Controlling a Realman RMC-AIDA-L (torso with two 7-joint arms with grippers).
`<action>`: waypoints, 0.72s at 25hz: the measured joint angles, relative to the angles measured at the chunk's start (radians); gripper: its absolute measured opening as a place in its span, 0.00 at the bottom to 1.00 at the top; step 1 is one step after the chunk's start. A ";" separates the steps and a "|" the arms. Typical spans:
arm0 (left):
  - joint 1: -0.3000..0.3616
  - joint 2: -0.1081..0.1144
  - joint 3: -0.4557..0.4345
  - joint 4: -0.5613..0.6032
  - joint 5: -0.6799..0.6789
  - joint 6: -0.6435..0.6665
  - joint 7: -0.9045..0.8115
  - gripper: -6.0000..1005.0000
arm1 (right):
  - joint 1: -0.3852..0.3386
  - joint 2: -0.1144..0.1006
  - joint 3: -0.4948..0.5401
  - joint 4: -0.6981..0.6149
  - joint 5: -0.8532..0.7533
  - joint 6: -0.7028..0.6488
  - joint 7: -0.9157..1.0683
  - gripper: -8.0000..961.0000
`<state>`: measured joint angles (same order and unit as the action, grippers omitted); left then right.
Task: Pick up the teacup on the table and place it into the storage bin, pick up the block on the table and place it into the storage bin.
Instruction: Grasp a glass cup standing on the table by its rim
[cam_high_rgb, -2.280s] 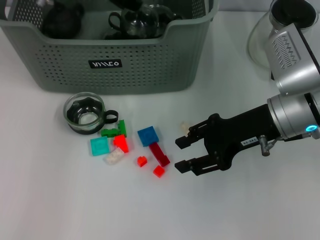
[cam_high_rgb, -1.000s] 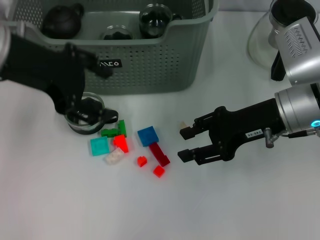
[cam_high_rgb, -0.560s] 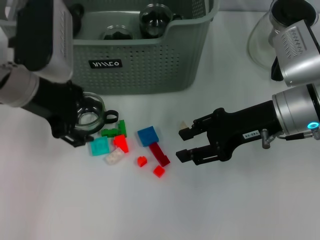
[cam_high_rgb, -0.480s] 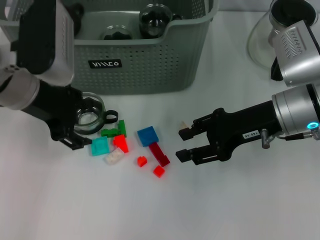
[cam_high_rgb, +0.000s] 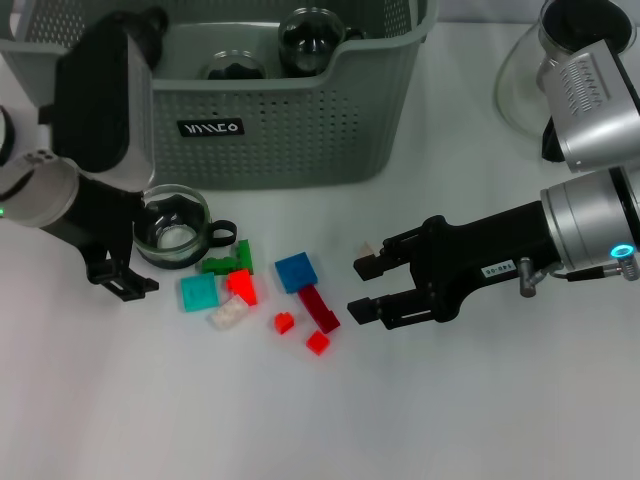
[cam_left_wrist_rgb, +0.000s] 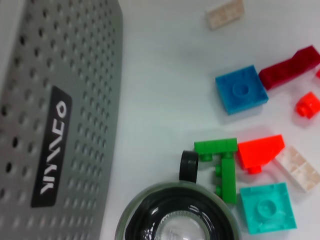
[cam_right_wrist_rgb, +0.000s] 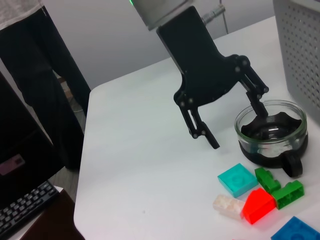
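The glass teacup (cam_high_rgb: 172, 228) with a black handle stands on the white table in front of the storage bin (cam_high_rgb: 240, 130). My left gripper (cam_high_rgb: 140, 255) is open at the cup's left side. In the right wrist view one finger (cam_right_wrist_rgb: 257, 102) reaches the cup's (cam_right_wrist_rgb: 271, 132) rim and the other is outside it. Several blocks lie right of the cup: blue (cam_high_rgb: 297, 271), dark red (cam_high_rgb: 320, 308), green (cam_high_rgb: 230, 262), teal (cam_high_rgb: 198, 292). My right gripper (cam_high_rgb: 365, 290) is open and empty, just right of the dark red block.
The bin holds a dark teapot (cam_high_rgb: 150, 20) and glass cups (cam_high_rgb: 310, 25). A glass teapot (cam_high_rgb: 530, 70) stands at the back right. A small beige block (cam_high_rgb: 368, 248) lies beside my right gripper's fingers. The left wrist view shows the bin's wall (cam_left_wrist_rgb: 60, 100) near the cup (cam_left_wrist_rgb: 175, 215).
My left arm swung in from over the bin and brought its open gripper down at the teacup, then shifted slightly left. The right gripper edged a little toward the blocks. The cup and blocks stayed put.
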<state>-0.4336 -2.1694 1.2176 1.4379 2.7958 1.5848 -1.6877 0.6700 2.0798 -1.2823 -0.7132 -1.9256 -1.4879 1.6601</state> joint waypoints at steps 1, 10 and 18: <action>0.000 0.000 0.006 -0.006 0.005 -0.007 -0.002 0.81 | 0.000 0.000 0.000 0.000 0.000 0.000 0.001 0.61; -0.020 -0.001 0.048 -0.031 0.032 -0.021 -0.015 0.80 | -0.001 0.003 0.000 0.000 -0.001 0.000 0.003 0.61; -0.060 0.000 0.082 -0.085 0.059 -0.019 -0.035 0.79 | -0.001 0.005 0.000 0.006 -0.002 0.000 0.004 0.61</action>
<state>-0.4933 -2.1695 1.2996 1.3524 2.8550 1.5661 -1.7228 0.6688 2.0847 -1.2822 -0.7073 -1.9278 -1.4879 1.6644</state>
